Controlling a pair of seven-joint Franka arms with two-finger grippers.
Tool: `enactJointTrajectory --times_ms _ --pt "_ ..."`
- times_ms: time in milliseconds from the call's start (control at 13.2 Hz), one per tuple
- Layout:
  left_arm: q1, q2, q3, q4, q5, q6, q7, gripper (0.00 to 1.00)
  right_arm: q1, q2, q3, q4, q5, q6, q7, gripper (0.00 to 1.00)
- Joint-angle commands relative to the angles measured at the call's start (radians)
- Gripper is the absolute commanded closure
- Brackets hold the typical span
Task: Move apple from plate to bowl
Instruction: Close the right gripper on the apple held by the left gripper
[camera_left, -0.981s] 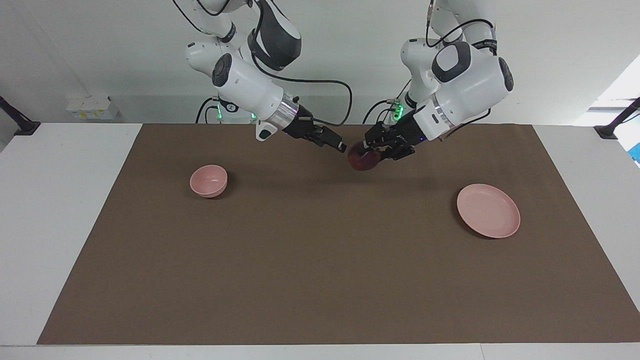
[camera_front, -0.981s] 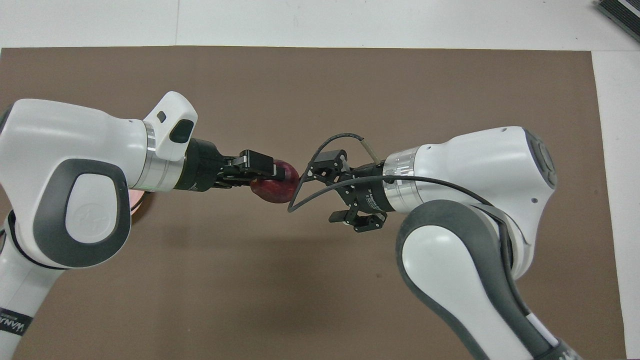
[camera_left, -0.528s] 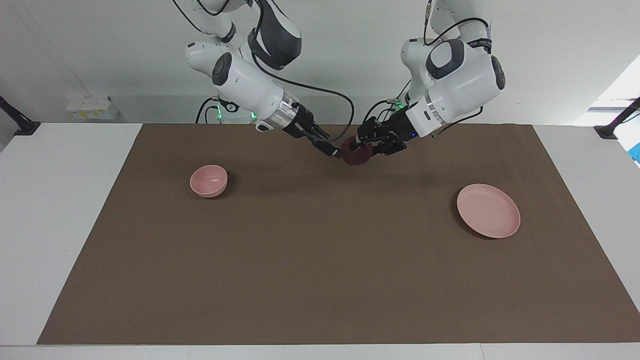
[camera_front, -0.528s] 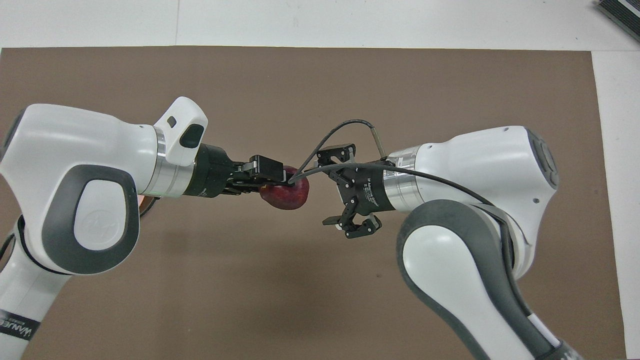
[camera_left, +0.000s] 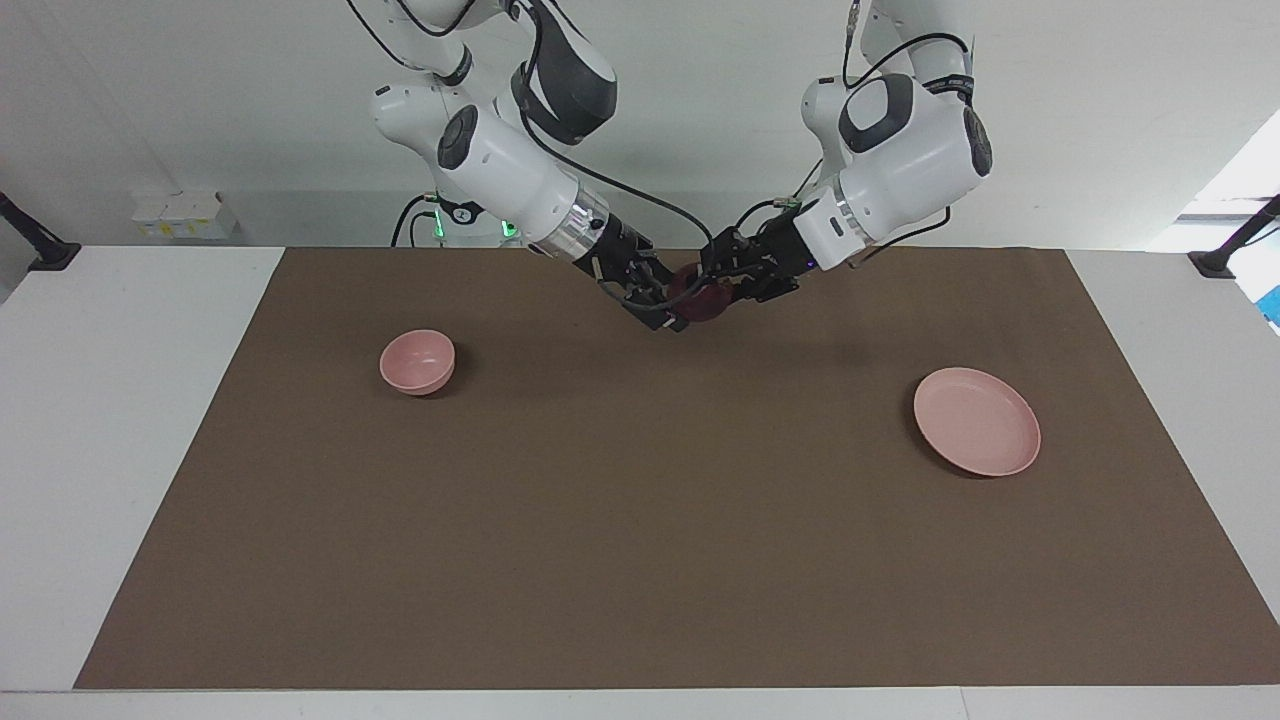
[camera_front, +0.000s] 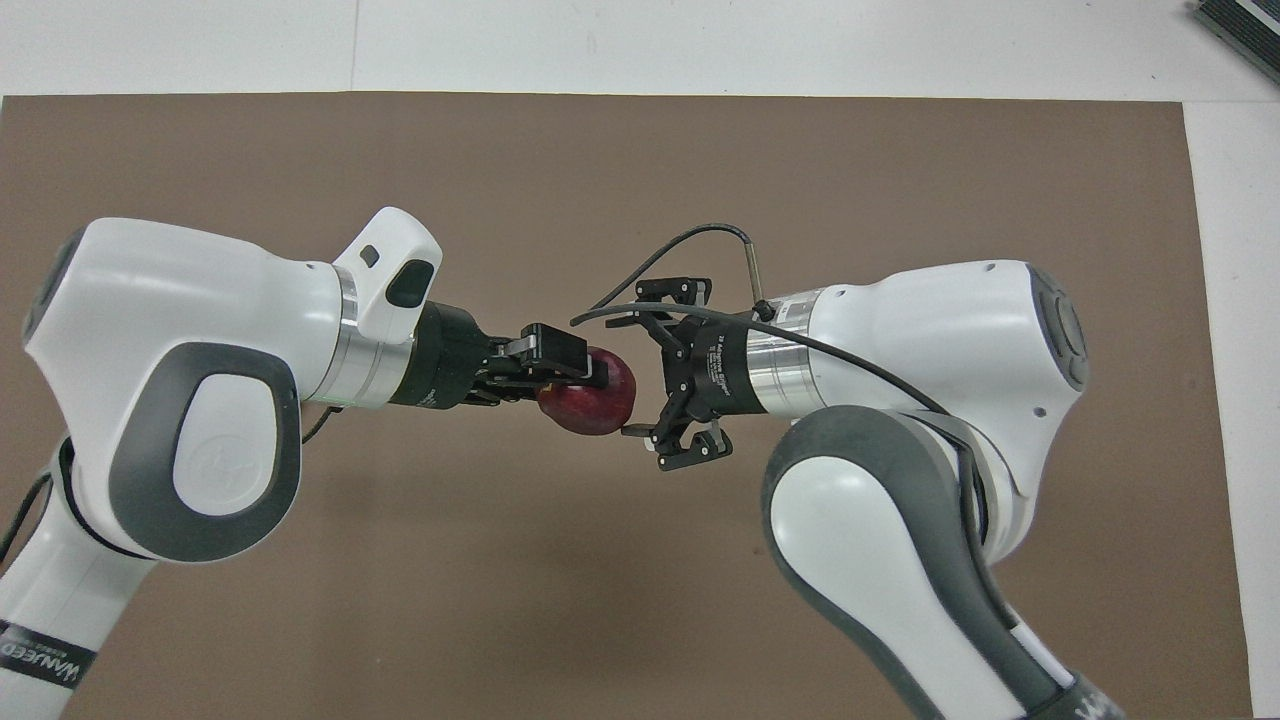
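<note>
My left gripper (camera_left: 722, 288) is shut on the dark red apple (camera_left: 706, 301) and holds it in the air over the mat's middle, near the robots' edge. In the overhead view the apple (camera_front: 598, 402) sits at the tip of the left gripper (camera_front: 585, 378). My right gripper (camera_left: 668, 305) is open and faces the apple from the other end; in the overhead view the right gripper (camera_front: 642, 368) has its fingers spread beside the apple's end. I cannot tell whether they touch it. The pink plate (camera_left: 977, 421) lies empty toward the left arm's end. The pink bowl (camera_left: 417, 361) stands empty toward the right arm's end.
A brown mat (camera_left: 640, 520) covers the table. In the overhead view both arms hide the plate and the bowl. A black cable (camera_front: 690, 245) loops off the right wrist above the apple.
My left gripper has carried the apple toward the right arm's end and a little up. My right gripper has turned and moved in until its open fingers reach the apple.
</note>
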Motion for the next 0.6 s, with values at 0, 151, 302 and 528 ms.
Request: enactJointTrajectory --times_ms 0,151,302,528 --pt "-0.041 -0.037 0.001 -0.028 -0.026 0.000 -0.037 1.00 0.023 0.026 0.005 0.031 0.023 0.027 0.025 0.00" --pt "-0.043 -0.040 -0.002 -0.028 -0.026 0.000 -0.039 1.00 0.037 0.015 0.005 0.019 0.014 -0.003 -0.027 0.00" --pt "-0.041 -0.040 -0.002 -0.028 -0.026 0.002 -0.039 1.00 0.005 0.017 0.002 0.030 0.015 -0.106 -0.061 0.00" --pt "-0.043 -0.039 -0.003 -0.024 -0.025 0.003 -0.060 1.00 0.000 0.017 0.002 0.033 0.028 -0.100 -0.059 0.33"
